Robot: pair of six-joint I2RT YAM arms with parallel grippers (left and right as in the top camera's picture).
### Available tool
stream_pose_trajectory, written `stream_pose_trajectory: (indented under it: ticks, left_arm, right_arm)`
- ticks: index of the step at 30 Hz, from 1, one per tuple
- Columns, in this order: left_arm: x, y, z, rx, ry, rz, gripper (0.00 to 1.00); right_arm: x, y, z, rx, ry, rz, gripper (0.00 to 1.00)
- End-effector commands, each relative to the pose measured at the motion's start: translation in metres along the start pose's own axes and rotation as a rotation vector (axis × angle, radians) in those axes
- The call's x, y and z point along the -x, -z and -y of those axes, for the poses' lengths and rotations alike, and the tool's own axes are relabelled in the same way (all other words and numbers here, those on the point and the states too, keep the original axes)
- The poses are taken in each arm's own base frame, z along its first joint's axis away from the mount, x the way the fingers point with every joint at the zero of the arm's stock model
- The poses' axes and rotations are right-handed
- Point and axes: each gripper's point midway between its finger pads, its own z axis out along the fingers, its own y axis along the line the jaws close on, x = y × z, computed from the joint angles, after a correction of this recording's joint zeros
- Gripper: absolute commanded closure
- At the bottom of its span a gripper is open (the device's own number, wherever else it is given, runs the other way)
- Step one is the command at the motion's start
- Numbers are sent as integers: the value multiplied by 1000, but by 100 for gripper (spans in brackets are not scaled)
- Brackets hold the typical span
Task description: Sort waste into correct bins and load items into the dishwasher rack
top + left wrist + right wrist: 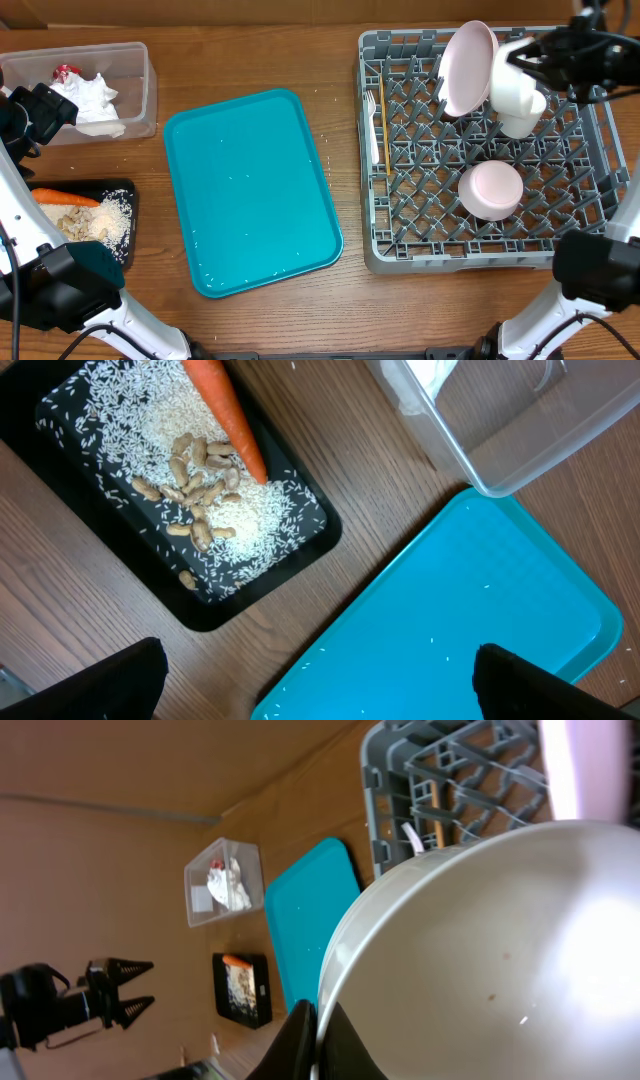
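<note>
Currently aloft over the dishwasher rack (450,258): white bowl (512,85), glossy, tipped on its side, rim pinched by right gripper (316,1025). Left gripper (320,675) spread wide, nothing in it, above the left side of the table. Counted in rack: one pink plate (467,68) on edge, one upturned pink bowl (490,190), one white fork (372,125), one wooden stick (383,135).

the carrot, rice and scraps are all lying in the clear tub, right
No. The carrot, rice and scraps are all lying in the black tray, not the clear tub, as the left wrist view shows.
</note>
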Motion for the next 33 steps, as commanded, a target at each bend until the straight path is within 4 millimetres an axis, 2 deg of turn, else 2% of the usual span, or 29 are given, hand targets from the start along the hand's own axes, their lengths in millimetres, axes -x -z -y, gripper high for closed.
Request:
stream_pose_trajectory:
  ticks: [1, 4, 7, 10, 12, 15, 18, 22, 27, 33]
  left_arm:
    - [0, -4, -2, 11, 11, -12, 0]
    - [0, -4, -2, 11, 12, -12, 0]
    - [0, -4, -2, 11, 11, -12, 0]
    - [0, -4, -2, 11, 11, -12, 0]
    - [0, -4, -2, 11, 11, -12, 0]
    - [0, -4, -2, 11, 11, -12, 0]
    - [0, -4, -2, 11, 12, -12, 0]
    - [0, -4, -2, 11, 11, -12, 0]
    - [0, -4, -2, 11, 11, -12, 0]
    - [0, -4, -2, 11, 11, -12, 0]
  right_arm:
    - [-19, 41, -8, -26, 18, 93, 96]
    - [-40, 69, 21, -140, -38, 157, 96]
    - [-56, 93, 43, -171, -41, 217, 96]
    - [-63, 107, 62, -119, -49, 264, 94]
    - [-64, 109, 66, -11, -22, 288, 93]
    - [-68, 100, 74, 191, 21, 328, 89]
    - [-71, 83, 85, 266, 47, 326, 88]
    - [-69, 53, 112, 313, 87, 323, 88]
    - [-56, 46, 128, 331, 153, 360, 88]
    - [-47, 37, 133, 352, 203, 360, 88]
